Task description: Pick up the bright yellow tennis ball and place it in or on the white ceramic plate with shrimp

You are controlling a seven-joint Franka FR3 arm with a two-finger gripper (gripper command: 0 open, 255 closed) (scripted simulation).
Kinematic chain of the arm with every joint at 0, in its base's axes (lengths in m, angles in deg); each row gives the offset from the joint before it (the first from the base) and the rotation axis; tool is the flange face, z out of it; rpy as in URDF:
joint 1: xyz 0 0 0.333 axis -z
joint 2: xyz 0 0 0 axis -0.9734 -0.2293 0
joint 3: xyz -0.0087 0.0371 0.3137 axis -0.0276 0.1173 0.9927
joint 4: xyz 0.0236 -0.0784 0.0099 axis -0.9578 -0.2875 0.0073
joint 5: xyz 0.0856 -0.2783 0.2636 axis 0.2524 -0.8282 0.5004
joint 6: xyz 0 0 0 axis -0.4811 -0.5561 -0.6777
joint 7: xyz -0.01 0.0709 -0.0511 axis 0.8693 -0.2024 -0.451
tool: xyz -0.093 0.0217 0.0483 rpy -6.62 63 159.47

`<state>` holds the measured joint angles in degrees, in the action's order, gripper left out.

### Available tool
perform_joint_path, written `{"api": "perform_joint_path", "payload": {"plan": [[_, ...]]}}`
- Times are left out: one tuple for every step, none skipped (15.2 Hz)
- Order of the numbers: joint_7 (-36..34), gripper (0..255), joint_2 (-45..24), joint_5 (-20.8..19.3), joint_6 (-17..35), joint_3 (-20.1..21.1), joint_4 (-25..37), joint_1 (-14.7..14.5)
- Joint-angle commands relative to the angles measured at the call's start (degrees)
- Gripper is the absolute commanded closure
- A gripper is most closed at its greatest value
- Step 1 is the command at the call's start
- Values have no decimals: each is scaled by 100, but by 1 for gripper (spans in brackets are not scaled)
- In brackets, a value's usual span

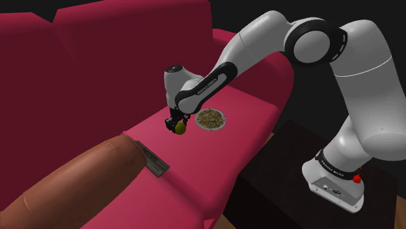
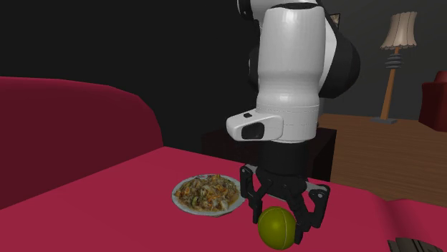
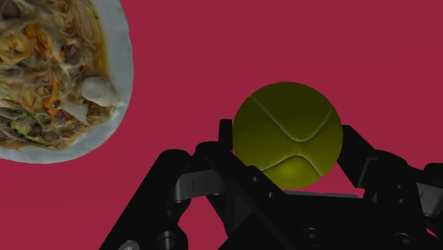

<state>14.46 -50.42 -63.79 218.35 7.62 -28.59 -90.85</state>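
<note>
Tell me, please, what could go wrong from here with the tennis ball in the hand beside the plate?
The round tennis ball is clasped only at its sides by the hand, so it might slip out. The plate is heaped with food, so a released ball could roll off onto the red sofa seat.

Black gripper (image 2: pixel 281 223) points down, fingers clasping a yellow-green tennis ball (image 2: pixel 278 228) on both sides. Can't tell if the ball touches the red sofa seat (image 2: pixel 107 193) below it. White plate (image 2: pixel 177 195) of mixed food lies on the seat just beside the gripper, toward the view's left. Floor lamp (image 2: pixel 398 43) stands far behind, on a wooden floor (image 2: pixel 372 139).
</note>
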Motion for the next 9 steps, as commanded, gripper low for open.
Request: {"api": "perform_joint_path", "payload": {"plan": [[0,255,0,0,0,0,0,0],[0,255,0,0,0,0,0,0],[0,255,-1,0,1,0,0,0],[6,255,58,11,-42,11,-15,8],[13,255,116,22,-87,22,-29,16],[20,255,173,34,-132,33,-41,24],[27,255,228,45,-178,44,-48,31],[34,255,283,57,-225,55,-57,39],[41,255,338,69,-272,65,-65,47]]}}
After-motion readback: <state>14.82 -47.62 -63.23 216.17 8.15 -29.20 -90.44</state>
